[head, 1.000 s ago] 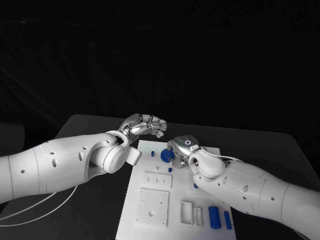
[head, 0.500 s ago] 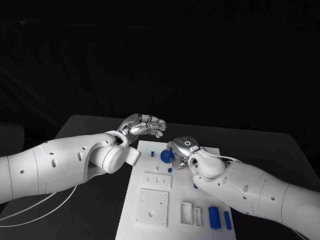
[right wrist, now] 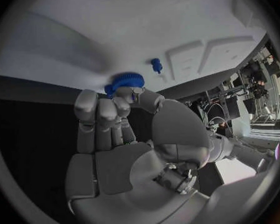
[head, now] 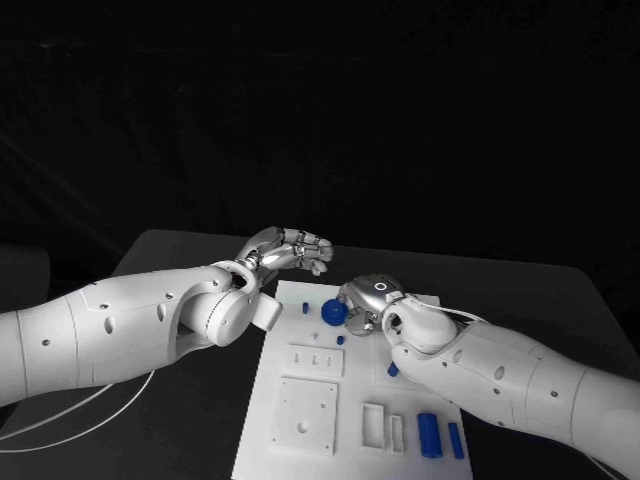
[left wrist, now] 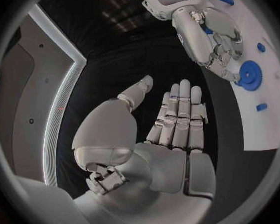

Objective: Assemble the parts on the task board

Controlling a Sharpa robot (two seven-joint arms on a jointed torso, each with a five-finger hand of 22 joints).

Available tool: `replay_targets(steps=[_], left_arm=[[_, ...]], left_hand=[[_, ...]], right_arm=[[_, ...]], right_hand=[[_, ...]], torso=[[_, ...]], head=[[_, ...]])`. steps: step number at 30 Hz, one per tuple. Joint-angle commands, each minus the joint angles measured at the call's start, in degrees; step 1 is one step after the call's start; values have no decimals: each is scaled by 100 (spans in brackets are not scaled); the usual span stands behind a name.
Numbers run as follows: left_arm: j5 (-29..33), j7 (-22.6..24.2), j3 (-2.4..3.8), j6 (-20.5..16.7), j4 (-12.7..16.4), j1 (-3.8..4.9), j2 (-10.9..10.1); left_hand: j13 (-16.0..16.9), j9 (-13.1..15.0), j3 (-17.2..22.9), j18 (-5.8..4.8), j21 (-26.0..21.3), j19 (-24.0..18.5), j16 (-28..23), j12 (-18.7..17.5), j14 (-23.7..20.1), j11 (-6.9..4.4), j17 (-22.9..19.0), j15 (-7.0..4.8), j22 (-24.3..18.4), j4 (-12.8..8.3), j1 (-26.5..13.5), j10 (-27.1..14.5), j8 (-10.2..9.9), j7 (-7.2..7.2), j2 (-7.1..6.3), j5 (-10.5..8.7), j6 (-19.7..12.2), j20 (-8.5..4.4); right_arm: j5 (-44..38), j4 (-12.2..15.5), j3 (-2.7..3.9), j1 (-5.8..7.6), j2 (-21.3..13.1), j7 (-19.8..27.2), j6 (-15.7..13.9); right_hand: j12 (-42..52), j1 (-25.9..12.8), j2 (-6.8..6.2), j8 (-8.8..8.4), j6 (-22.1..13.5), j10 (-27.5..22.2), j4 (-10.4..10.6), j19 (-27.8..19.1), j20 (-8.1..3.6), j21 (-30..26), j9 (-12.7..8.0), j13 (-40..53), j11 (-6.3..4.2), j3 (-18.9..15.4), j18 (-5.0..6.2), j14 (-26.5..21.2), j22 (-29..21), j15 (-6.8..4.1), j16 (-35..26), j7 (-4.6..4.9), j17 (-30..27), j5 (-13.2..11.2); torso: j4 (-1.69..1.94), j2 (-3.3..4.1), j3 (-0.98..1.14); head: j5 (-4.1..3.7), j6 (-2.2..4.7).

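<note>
You see a blue gear at the far end of the board, and the right hand is on it. In the right wrist view the gear sits at that hand's fingertips, which are bunched together but don't pinch its toothed rim against the thumb, so the right hand only touches the gear. The left wrist view shows the same gear lying flat over the white board with the right hand's fingers curled down onto its edge.

Just beside the gear, small blue pegs stand in the board: one peg on the side towards the left arm, and another peg a little nearer you. Nearer still, the board carries a small white plate with slots, a bigger square plate, and two narrow white frames. Two blue bars lie side by side at the near corner, close under the right arm.

Your left hand hangs just beyond the board's far edge, apart from the gear. In the left wrist view its fingers lie straight and side by side, the thumb out to one side, and the left hand holds nothing.
</note>
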Motion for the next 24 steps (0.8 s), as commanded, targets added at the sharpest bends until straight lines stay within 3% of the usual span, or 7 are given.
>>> replay_targets(steps=[1,5,12,20,23,24], left_arm=[[-6,42,6,14,11,6,5],[-8,41,6,13,-7,6,2],[-6,47,5,9,-23,5,-19],[-6,56,5,17,-33,5,-61],[-6,66,5,18,-42,5,-87],[-6,70,5,22,-50,5,-87]], left_hand=[[-8,5,-10,86,25,-23,-31,-20,31,28,10,-8,103,26,-55,-4,-37,31,-9,-34,-35,-7],[-9,5,-8,86,25,-23,-31,-20,31,28,11,-8,103,26,-54,-4,-38,32,-8,-34,-37,-8],[-9,5,-7,87,25,-24,-34,-21,32,28,14,-8,103,26,-53,-5,-40,33,-6,-34,-39,-8],[-9,6,-6,87,25,-25,-36,-22,32,28,16,-9,103,23,-50,-5,-41,34,-7,-34,-40,-8],[-9,7,-5,88,25,-26,-37,-22,31,28,17,-9,103,22,-49,-4,-40,33,-8,-34,-39,-9],[-9,7,-5,88,25,-26,-38,-22,31,28,17,-9,103,21,-48,-4,-40,33,-9,-34,-38,-9]], right_arm=[[96,22,-18,-28,-70,24,250],[97,58,-18,-28,-106,22,250],[100,176,-18,-25,-228,-17,116],[492,596,-5,55,-600,131,-515],[913,812,68,108,-808,417,-685],[1047,897,129,113,-906,521,-704]], right_hand=[[38,-180,69,22,-8,44,-52,40,6,31,8,20,-20,183,478,6,93,-9,0,-12,10,-53],[50,-239,90,36,2,52,-71,50,-4,38,9,25,-19,250,478,10,88,-8,0,-11,14,-45],[51,-267,93,50,17,52,-80,60,-12,43,11,21,-17,279,478,13,84,-7,0,-9,15,-51],[50,-259,44,64,22,49,-78,77,-33,43,12,14,-18,324,478,18,73,-9,-4,-9,16,-135],[40,-206,-45,90,47,40,-34,105,-59,36,19,-3,-6,271,478,27,55,0,-12,3,12,-368],[38,-207,-117,107,62,39,1,131,-70,41,29,-10,5,162,478,33,48,11,-13,6,11,-716]], torso=[[-3,-3,2],[1,-4,-6],[-7,-2,1],[-10,-5,-1],[-21,-10,3],[-22,-10,2]], head=[[1,7],[-6,8],[-9,17],[-19,43],[-27,62],[-33,70]])
